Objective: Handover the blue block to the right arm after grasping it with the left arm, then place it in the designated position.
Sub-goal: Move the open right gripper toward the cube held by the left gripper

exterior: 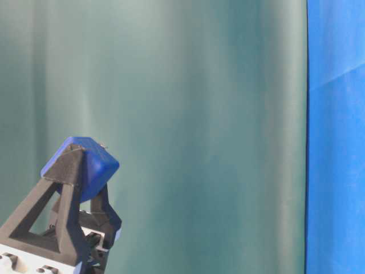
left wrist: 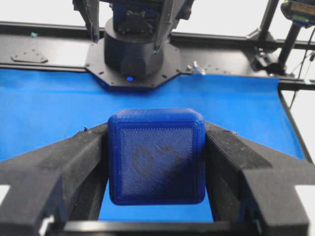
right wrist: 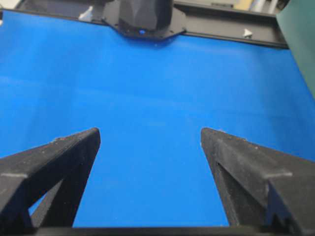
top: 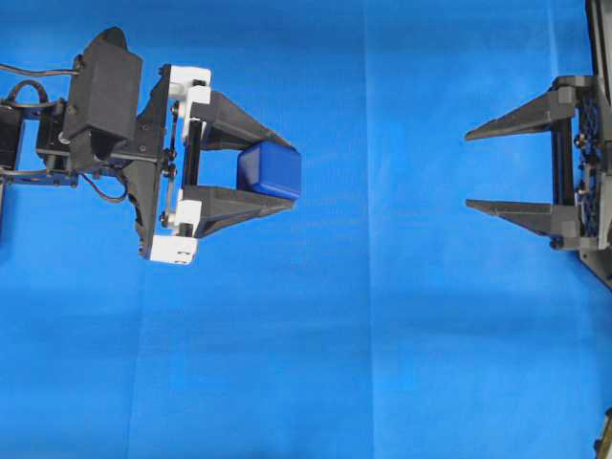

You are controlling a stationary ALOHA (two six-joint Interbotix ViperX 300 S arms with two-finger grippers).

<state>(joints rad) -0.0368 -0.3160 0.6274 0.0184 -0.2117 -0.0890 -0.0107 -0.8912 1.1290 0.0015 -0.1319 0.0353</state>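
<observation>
Left gripper (top: 277,172) pinching blue block (top: 271,169) by two side faces, aloft over the blue cloth (top: 316,363), left half. Right gripper (top: 469,170) spread wide, empty, near the right edge (well apart). Risk: block twisting or slipping out if right fingers nudge it off-centre during handover.

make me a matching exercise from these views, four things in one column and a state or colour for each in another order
Things
1. blue block
2. left pincer
3. right pincer
4. cloth

States or colours
A. open with nothing between its fingers
B. bright blue, covering the table
C. dark blue, clamped between two black fingers
D. shut on a cube, on white brackets

Pairs: 1-C, 2-D, 3-A, 4-B
</observation>
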